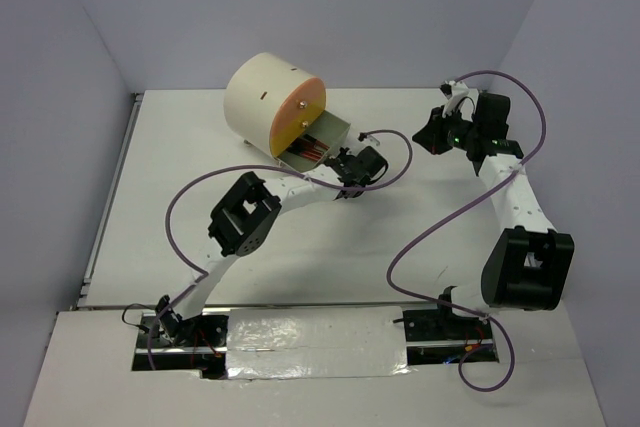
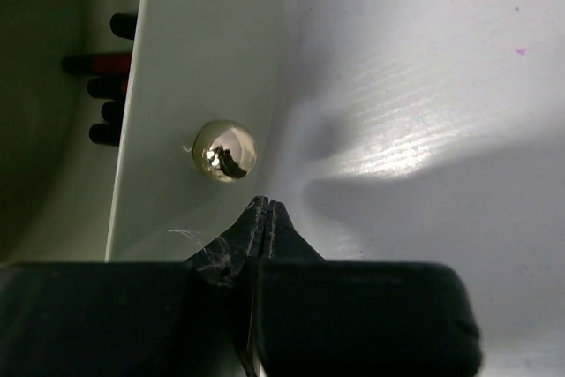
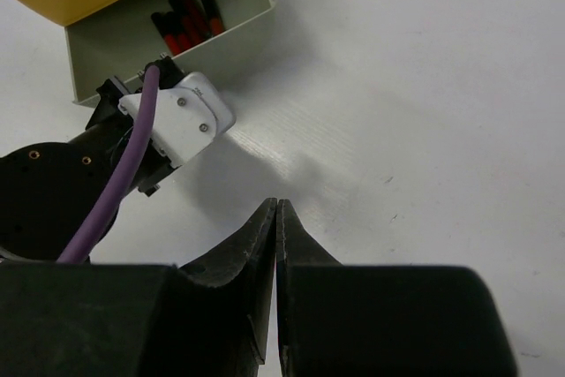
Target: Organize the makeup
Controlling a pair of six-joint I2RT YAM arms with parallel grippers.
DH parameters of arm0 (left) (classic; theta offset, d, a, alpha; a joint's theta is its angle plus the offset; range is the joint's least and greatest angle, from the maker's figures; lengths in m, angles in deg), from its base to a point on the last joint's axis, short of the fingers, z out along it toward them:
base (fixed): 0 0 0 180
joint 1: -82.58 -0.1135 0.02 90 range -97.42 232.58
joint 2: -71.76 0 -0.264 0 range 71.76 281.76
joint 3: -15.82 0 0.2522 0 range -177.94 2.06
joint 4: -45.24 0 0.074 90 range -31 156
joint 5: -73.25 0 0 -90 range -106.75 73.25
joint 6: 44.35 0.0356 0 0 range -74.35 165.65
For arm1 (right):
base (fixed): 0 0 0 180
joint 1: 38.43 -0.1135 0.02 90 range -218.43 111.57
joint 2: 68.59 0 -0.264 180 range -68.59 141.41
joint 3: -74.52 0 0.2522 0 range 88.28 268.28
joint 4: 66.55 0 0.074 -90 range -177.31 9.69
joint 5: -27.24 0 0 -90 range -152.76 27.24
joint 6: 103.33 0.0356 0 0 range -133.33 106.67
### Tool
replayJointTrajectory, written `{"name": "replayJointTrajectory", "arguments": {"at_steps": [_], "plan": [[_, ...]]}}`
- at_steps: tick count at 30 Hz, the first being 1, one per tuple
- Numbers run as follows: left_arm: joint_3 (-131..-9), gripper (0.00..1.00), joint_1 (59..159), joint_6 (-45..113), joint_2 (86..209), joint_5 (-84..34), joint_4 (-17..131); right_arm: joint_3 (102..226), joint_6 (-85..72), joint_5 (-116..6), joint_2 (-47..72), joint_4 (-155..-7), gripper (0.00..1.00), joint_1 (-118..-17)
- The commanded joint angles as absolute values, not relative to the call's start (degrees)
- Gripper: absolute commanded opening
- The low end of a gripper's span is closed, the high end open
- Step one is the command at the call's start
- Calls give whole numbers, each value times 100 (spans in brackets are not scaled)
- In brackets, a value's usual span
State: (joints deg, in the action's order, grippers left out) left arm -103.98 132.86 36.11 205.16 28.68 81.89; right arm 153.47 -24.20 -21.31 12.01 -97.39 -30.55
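Lying along the open drawer (image 3: 97,64), the pencils (image 3: 181,24) sit just past the left gripper (image 2: 265,209), closed empty like the farther right gripper (image 3: 276,209).

White table (image 1: 150,207) enclosed by plain pale lilac walls (image 1: 300,7)

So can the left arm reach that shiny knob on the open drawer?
Probably yes. The left gripper sits right by the knob with nothing between them, though its jaws are shut, so it could push the drawer but not grab.
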Motion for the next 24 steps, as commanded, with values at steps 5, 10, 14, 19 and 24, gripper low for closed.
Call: {"name": "replayJointTrajectory", "arguments": {"at_steps": [5,10,14,19,24], "plan": [[-10737,4,13092,3774,20632,3352,8062,15297,-2379,-2005,1262,-9508,10,-3008],[-10929,24,12820,3809,20667,3238,8079,15279,-2405,-2040,1315,-9499,10,-2999],[-10982,41,12688,3870,20649,3238,7992,15244,-2423,-2075,1342,-9481,10,-2991],[-11141,47,12521,3923,20676,3229,8009,15253,-2466,-2102,1333,-9499,10,-2973],[-11185,52,12293,3897,20641,3203,8062,15296,-2519,-2145,1350,-9516,10,-2912]]}}
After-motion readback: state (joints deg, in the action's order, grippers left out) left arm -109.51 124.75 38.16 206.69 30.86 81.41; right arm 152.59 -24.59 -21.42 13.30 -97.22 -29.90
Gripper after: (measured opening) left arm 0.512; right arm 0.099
